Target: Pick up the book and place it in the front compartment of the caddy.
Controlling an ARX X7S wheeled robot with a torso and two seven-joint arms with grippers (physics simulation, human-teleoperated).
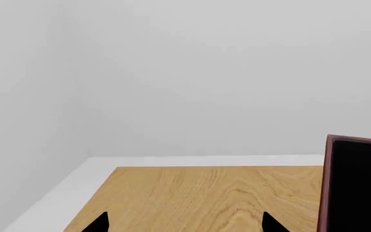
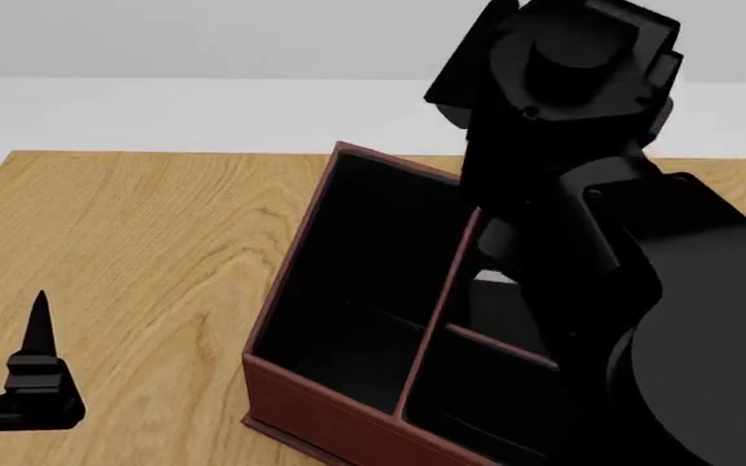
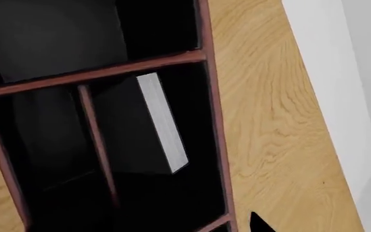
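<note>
The reddish-brown caddy (image 2: 347,408) with its black interior stands in the middle of the wooden table. In the right wrist view the black book (image 3: 163,121), white page edges showing, leans inside a caddy (image 3: 208,96) section next to the outer wall. A white sliver of it (image 2: 491,279) shows in the head view, right of the long divider. My right arm (image 2: 567,194) hangs over the caddy. Only one right fingertip (image 3: 258,223) shows, set wide, holding nothing. My left gripper (image 1: 187,224) is open and empty over bare table, left of the caddy (image 1: 356,188).
The wooden table (image 2: 127,243) stretches left of the caddy to a white floor and grey walls. The left gripper's finger (image 2: 39,330) points up at the head view's lower left. Thin dividers (image 3: 95,140) split the caddy into sections.
</note>
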